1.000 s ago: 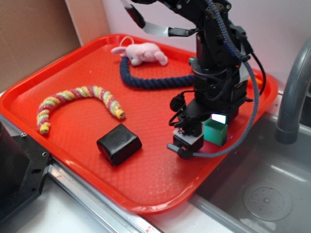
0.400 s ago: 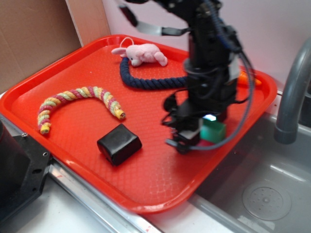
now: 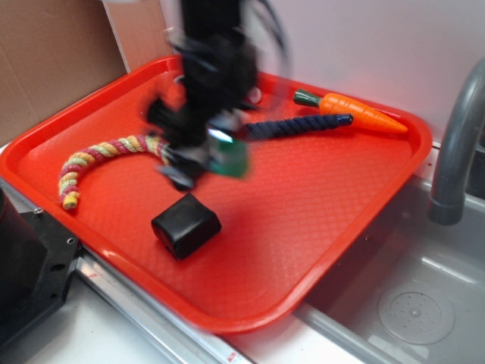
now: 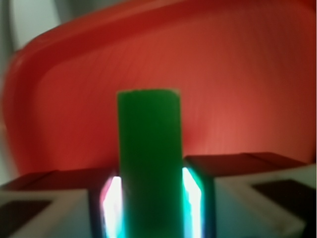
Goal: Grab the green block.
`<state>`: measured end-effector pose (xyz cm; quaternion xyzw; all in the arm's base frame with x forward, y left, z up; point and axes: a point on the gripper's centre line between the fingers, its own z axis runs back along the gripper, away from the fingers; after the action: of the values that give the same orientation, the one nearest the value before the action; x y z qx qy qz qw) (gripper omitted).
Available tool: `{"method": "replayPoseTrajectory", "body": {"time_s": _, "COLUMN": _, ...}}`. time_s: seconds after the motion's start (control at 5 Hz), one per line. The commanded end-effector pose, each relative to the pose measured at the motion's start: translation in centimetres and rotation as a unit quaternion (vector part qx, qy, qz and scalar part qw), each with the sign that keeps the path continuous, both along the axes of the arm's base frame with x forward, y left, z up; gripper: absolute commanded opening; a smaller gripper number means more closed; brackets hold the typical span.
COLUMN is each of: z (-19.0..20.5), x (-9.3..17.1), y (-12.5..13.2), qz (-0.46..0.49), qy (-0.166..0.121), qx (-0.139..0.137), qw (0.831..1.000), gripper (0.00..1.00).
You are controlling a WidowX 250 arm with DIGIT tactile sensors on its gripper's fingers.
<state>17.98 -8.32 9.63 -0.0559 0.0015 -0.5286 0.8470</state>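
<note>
— Green block (image 4: pixel 148 163) is up off the tray now, isn't it? A second ago it sat at the right side of the red tray (image 3: pixel 356 189), near the sink.

— Yes. The gripper (image 3: pixel 208 155) has swung left with it, fast enough that the arm is a blur. In the wrist view the two fingers are pressed against its sides, so it is clamped tight, standing up between them. From the side it hangs above the tray's middle, just over the black block (image 3: pixel 186 224) but not touching it.

— So the grab is done?

— I'd judge so; it only has to stay held. With the arm out of the way, more things show too.

— Count them for me.

— One green block, one black block, one striped rope (image 3: pixel 98 155), one dark blue rope (image 3: pixel 299 127), one toy carrot (image 3: pixel 360 114). The pink plush from before is hidden behind the arm; I can't make it out.

— And the sink?

— One grey tap (image 3: pixel 455 144) to the right.
</note>
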Motion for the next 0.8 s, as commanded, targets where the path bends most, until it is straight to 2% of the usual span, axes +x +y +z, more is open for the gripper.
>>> {"method": "replayPoseTrajectory", "body": {"time_s": 0.0, "z": 6.7, "x": -4.3, "y": 2.9, "qz": 0.255, "qy": 0.004, "qx": -0.025, "qw": 0.967, "gripper": 0.0}}
{"method": "replayPoseTrajectory", "body": {"time_s": 0.2, "z": 8.9, "x": -3.5, "y": 3.0, "qz": 0.373, "qy": 0.027, "qx": -0.004, "qw": 0.927, "gripper": 0.0}}
{"method": "replayPoseTrajectory", "body": {"time_s": 0.4, "z": 9.7, "x": -1.4, "y": 2.4, "qz": 0.486, "qy": 0.042, "qx": 0.02, "qw": 0.873, "gripper": 0.0}}
{"method": "replayPoseTrajectory", "body": {"time_s": 0.6, "z": 9.8, "x": 0.0, "y": 1.7, "qz": 0.512, "qy": 0.035, "qx": 0.039, "qw": 0.857, "gripper": 0.0}}
